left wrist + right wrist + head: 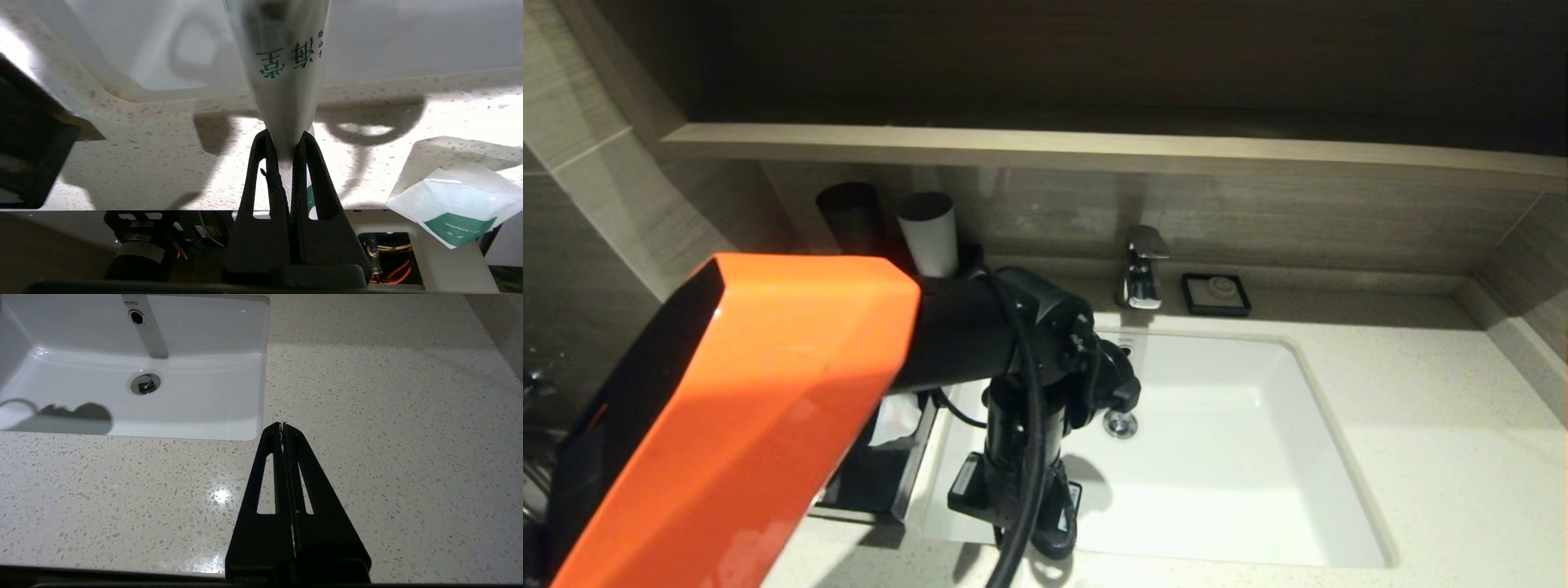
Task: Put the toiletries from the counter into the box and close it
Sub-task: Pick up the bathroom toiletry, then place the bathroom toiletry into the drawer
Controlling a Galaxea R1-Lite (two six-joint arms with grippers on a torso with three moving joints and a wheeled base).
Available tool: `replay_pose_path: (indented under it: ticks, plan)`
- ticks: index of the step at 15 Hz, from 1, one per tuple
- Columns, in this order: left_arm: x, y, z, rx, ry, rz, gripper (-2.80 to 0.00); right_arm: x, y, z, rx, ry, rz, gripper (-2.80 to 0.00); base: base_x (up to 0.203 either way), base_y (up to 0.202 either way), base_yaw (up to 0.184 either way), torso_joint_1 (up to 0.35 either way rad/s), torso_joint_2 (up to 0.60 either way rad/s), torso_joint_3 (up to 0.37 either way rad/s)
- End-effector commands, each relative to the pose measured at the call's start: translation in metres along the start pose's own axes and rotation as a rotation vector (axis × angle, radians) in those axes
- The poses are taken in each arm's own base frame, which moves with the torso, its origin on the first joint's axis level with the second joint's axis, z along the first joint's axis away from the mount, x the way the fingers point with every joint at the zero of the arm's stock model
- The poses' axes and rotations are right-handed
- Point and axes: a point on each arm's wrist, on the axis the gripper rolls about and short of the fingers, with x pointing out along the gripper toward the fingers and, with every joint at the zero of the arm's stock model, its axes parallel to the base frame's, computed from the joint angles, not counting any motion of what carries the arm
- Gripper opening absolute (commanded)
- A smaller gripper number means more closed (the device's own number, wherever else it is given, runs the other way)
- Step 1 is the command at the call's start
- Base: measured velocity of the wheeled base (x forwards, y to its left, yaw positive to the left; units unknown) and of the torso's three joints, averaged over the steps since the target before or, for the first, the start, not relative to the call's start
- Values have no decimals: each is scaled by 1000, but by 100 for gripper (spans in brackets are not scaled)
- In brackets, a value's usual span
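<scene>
left hand pinches a packet by one thin end

the left hand [286, 147] is shut tight on one toiletry packet [286, 69] at the surface's [163, 155] front edge by the basin [1241, 457]. it may slip and drop in. a second packet [453, 204] waits nearby. the box [882, 482] sits open at the basin's left. the right hand [282, 426] rests shut, holding nothing.

**Robot body: visible parts**

Left arm [743, 392]: broad orange shell with black side panel, then a black cylindrical segment and black wrist housing; a black cable [1025, 490] loops along it. Left gripper [286, 141] and right gripper [282, 426]: matte black, tapered fingers with slotted cut-outs.
</scene>
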Motion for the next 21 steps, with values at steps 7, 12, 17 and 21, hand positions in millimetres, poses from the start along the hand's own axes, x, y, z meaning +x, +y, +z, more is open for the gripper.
replay_pose_path:
  ticks: [7,12,17,21]
  plan:
    - [-31,24,-9,-43,-47,20,-280,0,0,0,1,-1,0,-280,0,0,0,0,0,0]
    - [-52,49,-16,-87,-87,68,-280,0,0,0,1,-1,0,-280,0,0,0,0,0,0]
    - [-69,86,-20,-143,-83,71,-280,0,0,0,1,-1,0,-280,0,0,0,0,0,0]
    - [-83,115,-28,-142,-61,84,-280,0,0,0,-1,-1,0,-280,0,0,0,0,0,0]
